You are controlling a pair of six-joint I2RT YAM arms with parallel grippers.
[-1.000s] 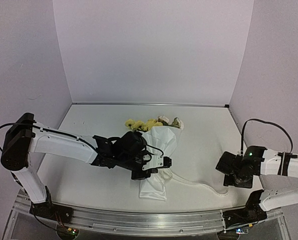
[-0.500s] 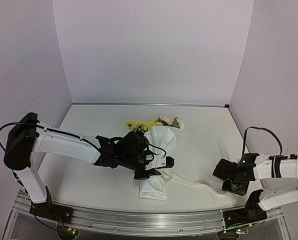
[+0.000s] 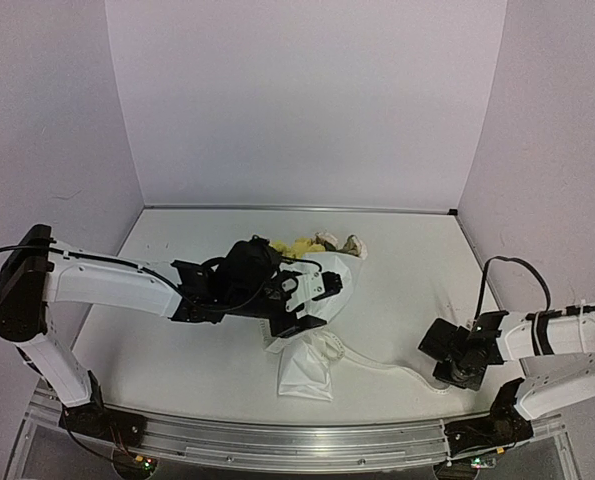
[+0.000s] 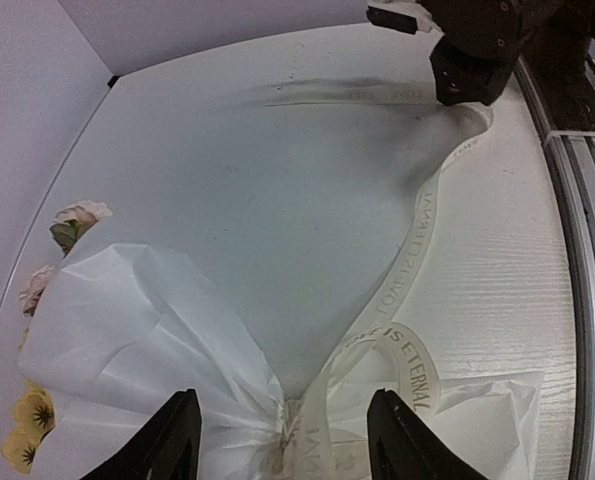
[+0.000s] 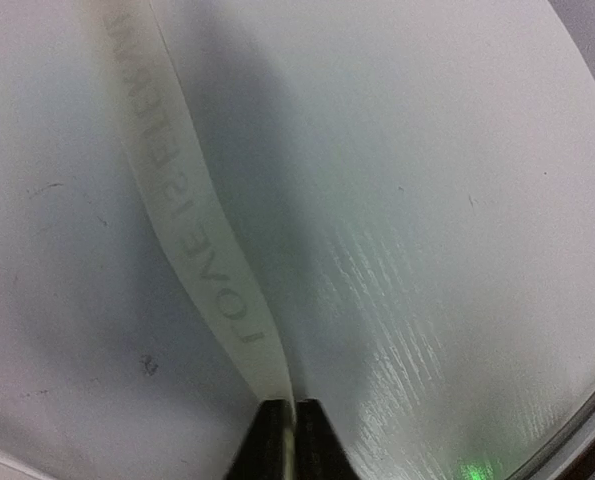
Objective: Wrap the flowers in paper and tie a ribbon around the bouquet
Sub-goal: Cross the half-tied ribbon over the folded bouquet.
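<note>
The bouquet (image 3: 305,368) lies on the middle of the desk (image 3: 177,330), its flowers (image 3: 307,245) pointing to the far edge and its tapered end to the near edge. The paper (image 4: 127,320) is gathered to a narrow waist, and the ribbon (image 4: 414,250) is wound around that waist with a loop standing just beside it. From there the ribbon runs along the desk toward the near right corner, its printed lettering facing up. The left gripper (image 3: 322,300) hovers over the bouquet's waist with its fingers (image 4: 182,440) spread wide apart, released and grasping nothing; the gathered paper and ribbon show in the gap below them. The right gripper (image 3: 449,372) sits low near the right end of the near edge, well apart from the bouquet. In the right wrist view its fingertips are clenched on the ribbon partway along its length, the strip pinched between them and leading away across the desk.
</note>
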